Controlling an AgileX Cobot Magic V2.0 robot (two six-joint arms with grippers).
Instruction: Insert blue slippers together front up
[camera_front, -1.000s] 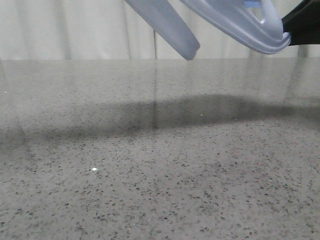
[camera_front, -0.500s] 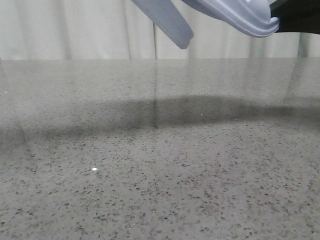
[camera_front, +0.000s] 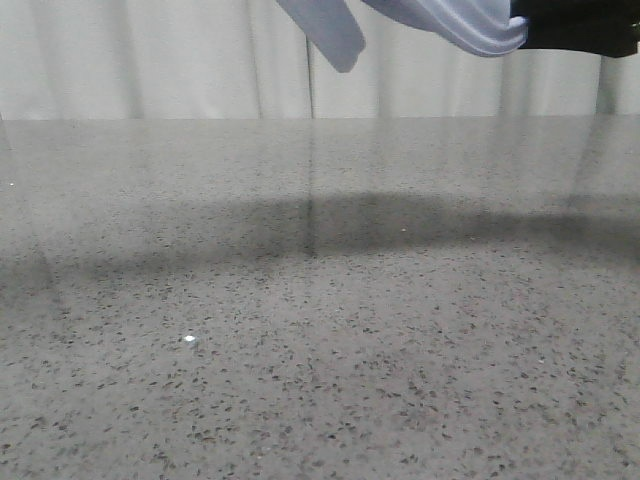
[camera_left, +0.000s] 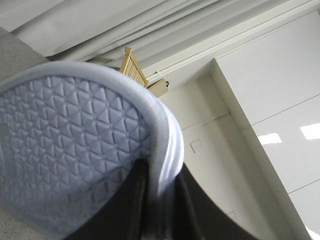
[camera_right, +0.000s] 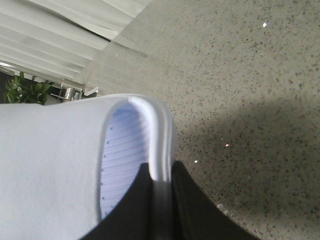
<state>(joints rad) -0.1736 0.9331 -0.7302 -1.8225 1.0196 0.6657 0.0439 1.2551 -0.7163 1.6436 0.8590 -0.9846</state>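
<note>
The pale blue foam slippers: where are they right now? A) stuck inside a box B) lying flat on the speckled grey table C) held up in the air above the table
C: in the front view both pale blue foam slippers hang near the top edge, well above the speckled grey table, which only carries their shadow, and each wrist view shows a claw's black fingers pinching a slipper's rim.

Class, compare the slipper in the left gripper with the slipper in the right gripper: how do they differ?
The left gripper's pale blue foam slipper shows its triangle-patterned sole; the right gripper's pale blue foam slipper shows its ribbed footbed. In the front view, the left one hangs lower. Both are clamped at the rim, off the table.
</note>
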